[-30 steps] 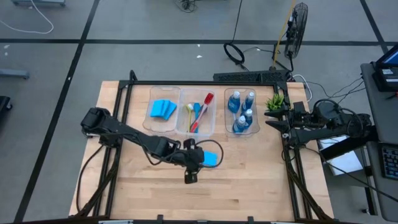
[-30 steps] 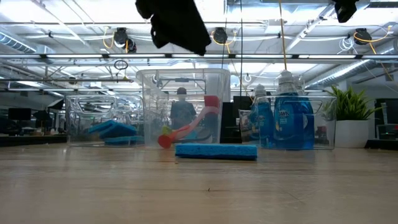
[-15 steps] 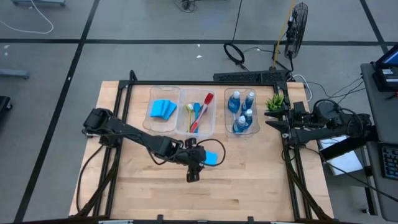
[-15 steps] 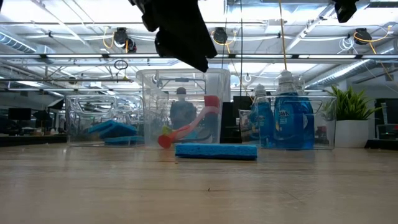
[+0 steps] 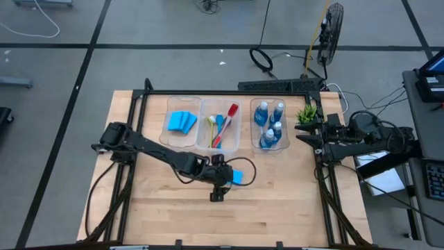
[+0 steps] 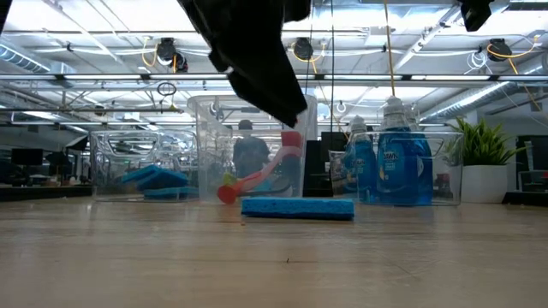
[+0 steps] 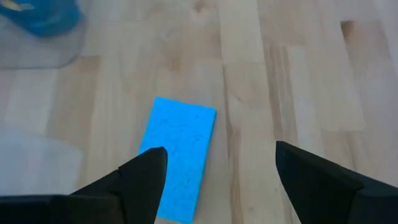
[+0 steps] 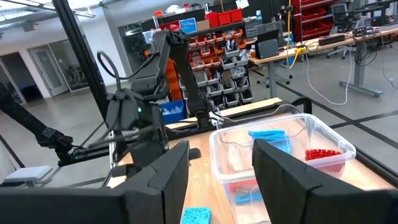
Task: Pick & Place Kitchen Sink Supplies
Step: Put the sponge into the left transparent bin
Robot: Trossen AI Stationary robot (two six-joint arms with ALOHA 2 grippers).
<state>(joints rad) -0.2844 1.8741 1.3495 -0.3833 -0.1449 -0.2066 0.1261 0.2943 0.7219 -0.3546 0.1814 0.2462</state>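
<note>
One blue sponge (image 7: 177, 157) flat on the table (image 5: 277, 201) beneath the left pincer (image 7: 214, 171), fingers spread wide, empty.

A: The high camera is looking straight down on the whole table (image 5: 139, 208). The low one is sitting at table-top height, looking level across toward the room.

B: And the wrists?

A: The left wrist camera is looking down, close above the loose sponge (image 7: 180, 155). The right one is facing across the table from its right edge. All four are sharing that sponge (image 6: 297, 208).
</note>
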